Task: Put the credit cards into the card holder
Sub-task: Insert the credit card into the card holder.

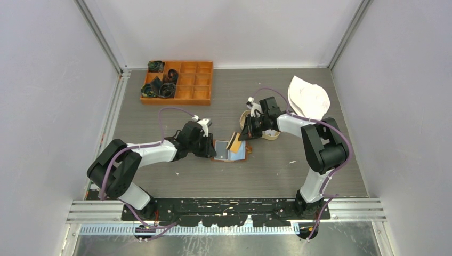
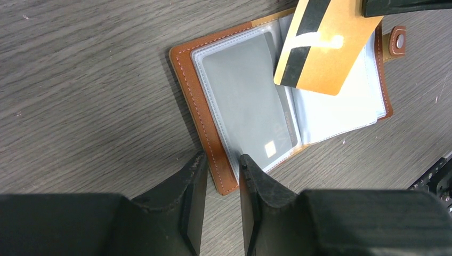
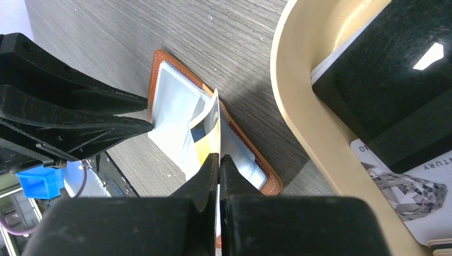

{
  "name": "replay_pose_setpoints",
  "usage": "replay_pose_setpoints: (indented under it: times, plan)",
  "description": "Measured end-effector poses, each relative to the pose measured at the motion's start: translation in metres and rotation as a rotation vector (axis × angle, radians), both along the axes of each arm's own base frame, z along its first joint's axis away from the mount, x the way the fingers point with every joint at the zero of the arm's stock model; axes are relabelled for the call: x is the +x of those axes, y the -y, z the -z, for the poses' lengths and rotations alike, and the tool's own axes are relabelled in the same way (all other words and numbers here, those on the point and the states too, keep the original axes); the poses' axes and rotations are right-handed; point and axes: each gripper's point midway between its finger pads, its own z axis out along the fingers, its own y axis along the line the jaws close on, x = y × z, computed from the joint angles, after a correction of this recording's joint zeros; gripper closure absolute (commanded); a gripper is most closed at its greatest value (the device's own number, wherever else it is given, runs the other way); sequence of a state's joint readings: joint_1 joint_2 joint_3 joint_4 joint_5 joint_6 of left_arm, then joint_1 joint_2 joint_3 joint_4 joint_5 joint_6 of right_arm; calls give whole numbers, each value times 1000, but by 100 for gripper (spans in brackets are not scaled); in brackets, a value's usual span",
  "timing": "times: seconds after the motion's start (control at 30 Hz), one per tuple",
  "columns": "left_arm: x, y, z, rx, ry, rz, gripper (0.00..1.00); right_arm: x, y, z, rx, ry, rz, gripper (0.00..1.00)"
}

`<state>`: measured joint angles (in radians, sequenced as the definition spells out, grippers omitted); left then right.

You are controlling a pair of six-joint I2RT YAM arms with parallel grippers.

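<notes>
The brown leather card holder (image 2: 205,122) lies open on the table, its clear sleeves up; a grey card (image 2: 242,96) sits in the left sleeve. It also shows in the top view (image 1: 230,152). My right gripper (image 3: 219,157) is shut on a gold card with a black stripe (image 2: 325,50), tilted over the right sleeves with its lower edge at the sleeve pages. My left gripper (image 2: 223,162) has its jaws a narrow gap apart, straddling the holder's near left corner. A black card (image 3: 384,80) and a white-grey card (image 3: 410,186) lie in the tan tray (image 3: 298,106).
The oval tan tray (image 1: 269,134) stands just right of the holder, under the right wrist. An orange compartment box (image 1: 178,81) with dark items sits at the back left. A white cloth (image 1: 309,97) lies at the back right.
</notes>
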<state>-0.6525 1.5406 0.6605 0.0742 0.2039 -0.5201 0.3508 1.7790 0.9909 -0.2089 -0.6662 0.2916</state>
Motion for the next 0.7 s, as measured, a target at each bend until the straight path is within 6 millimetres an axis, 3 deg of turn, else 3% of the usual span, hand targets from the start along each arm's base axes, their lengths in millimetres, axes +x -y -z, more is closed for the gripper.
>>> replay_pose_setpoints:
  times: [0.7]
  plan:
    - [0, 0, 0, 1, -4, 1, 70, -19, -14, 1, 47, -56, -70, 99]
